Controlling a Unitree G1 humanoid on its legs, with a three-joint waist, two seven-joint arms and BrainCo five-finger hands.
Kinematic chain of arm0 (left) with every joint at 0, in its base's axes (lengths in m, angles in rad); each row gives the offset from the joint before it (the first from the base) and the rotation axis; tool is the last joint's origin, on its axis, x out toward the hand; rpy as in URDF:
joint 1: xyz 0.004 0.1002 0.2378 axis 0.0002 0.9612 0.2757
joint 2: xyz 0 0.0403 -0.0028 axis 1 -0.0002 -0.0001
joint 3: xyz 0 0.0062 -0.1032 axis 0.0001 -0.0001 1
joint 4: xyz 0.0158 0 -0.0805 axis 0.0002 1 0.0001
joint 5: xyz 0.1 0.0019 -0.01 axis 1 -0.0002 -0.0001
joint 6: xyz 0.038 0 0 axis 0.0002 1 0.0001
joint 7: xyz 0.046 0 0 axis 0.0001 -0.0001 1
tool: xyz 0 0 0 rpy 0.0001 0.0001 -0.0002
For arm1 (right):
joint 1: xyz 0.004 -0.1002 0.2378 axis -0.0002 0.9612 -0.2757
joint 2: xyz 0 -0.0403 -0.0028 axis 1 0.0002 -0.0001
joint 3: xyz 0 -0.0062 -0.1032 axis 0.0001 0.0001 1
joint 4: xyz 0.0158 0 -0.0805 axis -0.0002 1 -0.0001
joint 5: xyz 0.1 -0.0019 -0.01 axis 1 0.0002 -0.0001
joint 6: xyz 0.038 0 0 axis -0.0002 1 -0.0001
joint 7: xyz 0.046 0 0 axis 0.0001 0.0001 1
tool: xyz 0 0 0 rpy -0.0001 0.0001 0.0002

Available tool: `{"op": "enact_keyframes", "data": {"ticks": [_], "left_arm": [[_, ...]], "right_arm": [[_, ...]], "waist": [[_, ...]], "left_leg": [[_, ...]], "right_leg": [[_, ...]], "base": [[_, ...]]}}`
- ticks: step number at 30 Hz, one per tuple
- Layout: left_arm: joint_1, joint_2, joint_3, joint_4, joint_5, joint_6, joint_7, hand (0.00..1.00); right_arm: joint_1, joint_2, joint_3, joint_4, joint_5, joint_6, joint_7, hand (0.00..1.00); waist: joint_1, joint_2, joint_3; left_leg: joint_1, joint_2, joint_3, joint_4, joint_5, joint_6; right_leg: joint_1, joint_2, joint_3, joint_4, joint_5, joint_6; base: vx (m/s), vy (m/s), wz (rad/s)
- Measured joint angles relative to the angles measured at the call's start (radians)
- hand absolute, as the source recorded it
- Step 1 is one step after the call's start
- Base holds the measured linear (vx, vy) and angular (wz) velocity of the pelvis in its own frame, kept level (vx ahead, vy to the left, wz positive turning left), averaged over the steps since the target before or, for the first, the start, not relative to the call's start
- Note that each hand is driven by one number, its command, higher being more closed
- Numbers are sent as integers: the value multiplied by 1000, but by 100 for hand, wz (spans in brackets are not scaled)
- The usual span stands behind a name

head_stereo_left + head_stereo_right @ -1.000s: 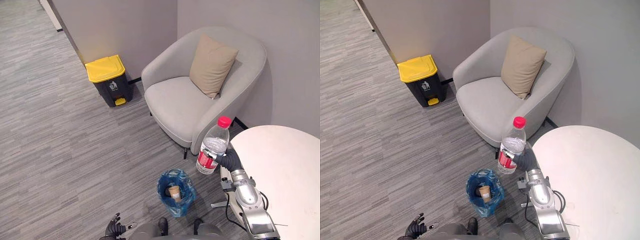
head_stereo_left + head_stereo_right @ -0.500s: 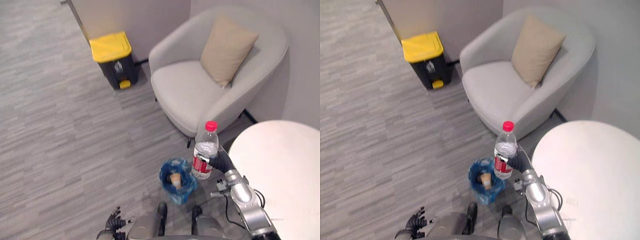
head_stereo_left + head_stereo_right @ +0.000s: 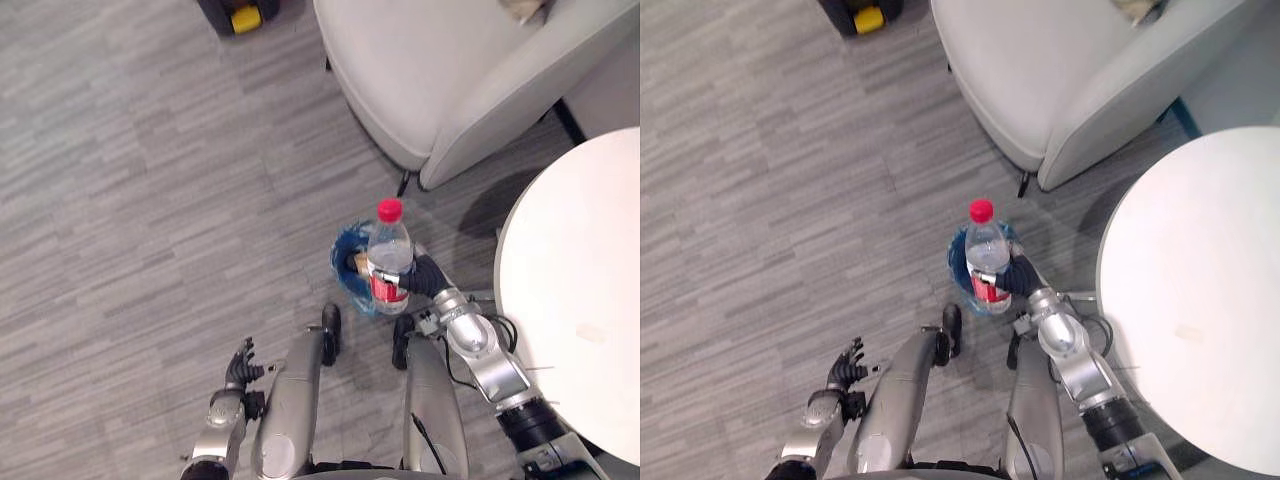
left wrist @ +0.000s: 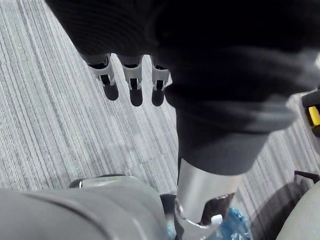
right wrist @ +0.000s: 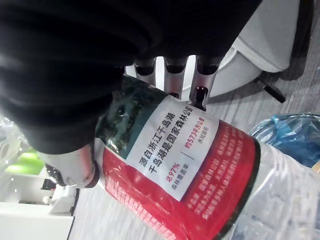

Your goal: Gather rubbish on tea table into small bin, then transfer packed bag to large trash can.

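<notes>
A clear plastic water bottle (image 3: 388,262) with a red cap and red label stands upright in my right hand (image 3: 426,277), whose fingers (image 5: 172,70) curl round its label (image 5: 200,165). The bottle hangs over the right rim of the small bin (image 3: 345,272), which is lined with a blue bag (image 5: 292,134) and stands on the floor. A paper cup (image 3: 357,262) lies inside the bin. My left hand (image 3: 240,366) hangs low beside me over the floor, its fingers (image 4: 131,82) relaxed and holding nothing.
The round white tea table (image 3: 585,300) fills the right side. A grey armchair (image 3: 450,70) stands beyond the bin. The base of the large dark trash can with a yellow pedal (image 3: 243,14) shows at the top edge. Grey striped floor spreads to the left.
The camera has tipped down, shifting the whole picture. My right hand has carried the bottle leftward from beside the table to above the bin's rim. The left hand stays hanging.
</notes>
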Motion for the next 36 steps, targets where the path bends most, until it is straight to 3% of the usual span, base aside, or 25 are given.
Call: {"op": "enact_keyframes", "data": {"ticks": [5,6,12,25,26,36], "left_arm": [[-80,2,4,-47,-15,-12,19,0],[-112,1,4,-59,-28,-16,21,0],[-171,6,31,-98,-44,-30,26,0],[-183,10,46,-127,-71,-36,46,0],[-183,10,46,-131,-71,-36,46,0],[-197,9,47,-136,-71,-36,64,0]], "right_arm": [[-135,-35,10,11,-1,3,-34,100],[-171,-49,7,19,-1,5,-46,100],[-308,-52,3,156,5,27,-79,100],[-435,-23,-8,283,19,47,-123,100],[-435,-16,-8,284,19,53,-124,0],[-441,45,-9,322,33,56,-147,0]], "waist": [[15,-1,46],[29,-3,62],[40,-9,78],[52,-21,86],[53,-21,86],[50,-22,87]], "left_leg": [[-154,14,8,76,0,0],[-202,16,8,96,0,0],[-362,18,-4,173,5,-7],[-480,28,-22,210,10,-20],[-486,28,-22,216,11,-22],[-499,28,-52,220,17,-35]], "right_leg": [[-157,-1,5,88,-7,-12],[-208,-2,7,118,-14,-20],[-372,-16,-3,224,-39,-38],[-488,-16,-23,283,-62,-51],[-495,-17,-23,290,-65,-53],[-501,-18,-50,307,-79,-71]], "base": [[-79,-43,6],[-62,-60,8],[-23,-72,15],[-34,-43,5],[-18,-19,5],[-20,-18,5]]}}
